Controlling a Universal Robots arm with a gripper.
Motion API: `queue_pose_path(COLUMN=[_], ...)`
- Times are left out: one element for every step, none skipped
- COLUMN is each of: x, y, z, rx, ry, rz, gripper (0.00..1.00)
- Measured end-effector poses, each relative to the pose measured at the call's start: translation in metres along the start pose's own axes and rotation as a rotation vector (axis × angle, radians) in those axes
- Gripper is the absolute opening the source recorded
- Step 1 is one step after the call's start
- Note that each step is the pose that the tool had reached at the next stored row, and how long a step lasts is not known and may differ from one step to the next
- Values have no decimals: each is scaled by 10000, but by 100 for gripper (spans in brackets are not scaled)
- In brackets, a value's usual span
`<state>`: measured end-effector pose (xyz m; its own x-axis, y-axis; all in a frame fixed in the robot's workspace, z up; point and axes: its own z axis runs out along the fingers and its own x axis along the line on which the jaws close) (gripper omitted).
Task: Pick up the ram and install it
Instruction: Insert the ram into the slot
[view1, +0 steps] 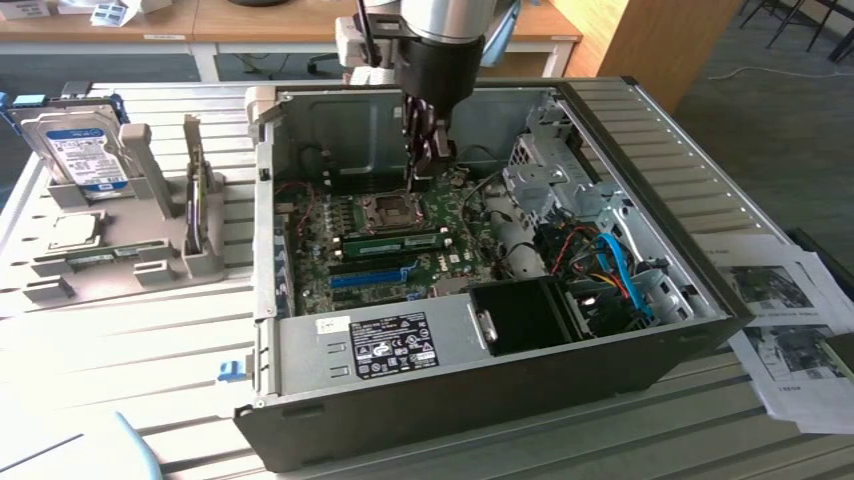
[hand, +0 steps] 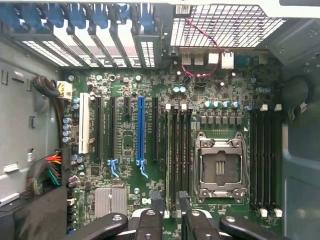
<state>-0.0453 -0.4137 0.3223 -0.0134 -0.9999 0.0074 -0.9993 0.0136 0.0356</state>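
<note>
The ram (view1: 394, 243), a narrow green stick, stands on edge in a slot on the motherboard (view1: 441, 262), just in front of the CPU socket (view1: 396, 209) inside the open computer case (view1: 667, 200). My gripper (view1: 427, 168) hangs inside the case above the socket, a little above and behind the ram. In the wrist view my gripper (hand: 171, 222) is open with nothing between its dark fingers (hand: 150, 220). It hovers over the bank of memory slots (hand: 179, 150) beside the CPU socket (hand: 220, 167). It touches nothing.
The case walls ring the motherboard, with cables and a black fan housing (view1: 527, 315) at the exterior view's right. A blue slot (view1: 367, 277) lies nearer the camera. A grey holder (view1: 120, 250) with a hard drive (view1: 83, 150) stands left of the case. Papers (view1: 787, 310) lie to the right.
</note>
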Motion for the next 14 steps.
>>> queue_pose_path(x=[0,1,1,1,1,1,1,1,1,1,1,1,1,1], y=[1,2,2,3,4,4,4,5,5,6,6,7,7,7], z=[-27,-53,-66,-90,-102,-115,-125,-137,-149,-161,-172,-182,-192,-199], rx=[0,0,0,1,0,0,1,1,1,1,1,1,1,1], ry=[16,30,37,48,55,62,67,74,82,89,96,103,110,115], rz=[1,1,1,1,2,2,2,2,2,3,3,3,4,4], gripper=[25,25,25,25,25,25,25,25,25,25,25,25,25,25])
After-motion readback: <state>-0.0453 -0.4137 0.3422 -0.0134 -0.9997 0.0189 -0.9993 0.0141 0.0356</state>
